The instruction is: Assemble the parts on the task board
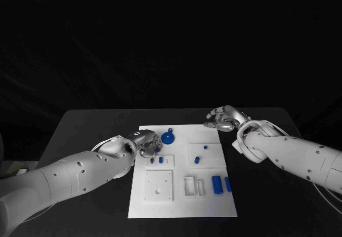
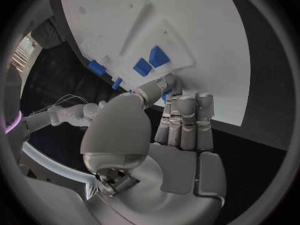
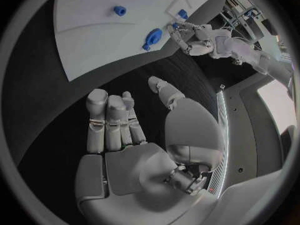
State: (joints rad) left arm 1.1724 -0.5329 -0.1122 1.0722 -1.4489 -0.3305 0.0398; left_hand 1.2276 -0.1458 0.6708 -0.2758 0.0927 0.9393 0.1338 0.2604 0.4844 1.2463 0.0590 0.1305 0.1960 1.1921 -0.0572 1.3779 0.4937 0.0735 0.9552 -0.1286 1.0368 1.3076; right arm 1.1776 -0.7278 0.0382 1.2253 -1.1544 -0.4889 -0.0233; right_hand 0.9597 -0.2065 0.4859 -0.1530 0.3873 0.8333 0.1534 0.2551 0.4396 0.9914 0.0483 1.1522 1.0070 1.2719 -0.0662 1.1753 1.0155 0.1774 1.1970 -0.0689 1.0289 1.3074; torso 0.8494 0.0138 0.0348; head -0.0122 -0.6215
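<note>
Here, left hand (image 1: 145,141) pinching small blue part (image 1: 154,145), round blue part (image 1: 168,138) just beside

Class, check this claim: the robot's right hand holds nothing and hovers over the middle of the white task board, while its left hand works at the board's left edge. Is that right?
Not quite. In the head view the right hand hovers off the task board, beyond its far right corner over the black table, not over the board's middle. It holds nothing, as the right wrist view shows, and the left hand is at the board's left edge.

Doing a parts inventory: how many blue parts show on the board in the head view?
8: a round one by the left hand, a small one at its fingertips, two small left of middle, two on the raised block, two long bars lower right. The left hand may hide more.
</note>
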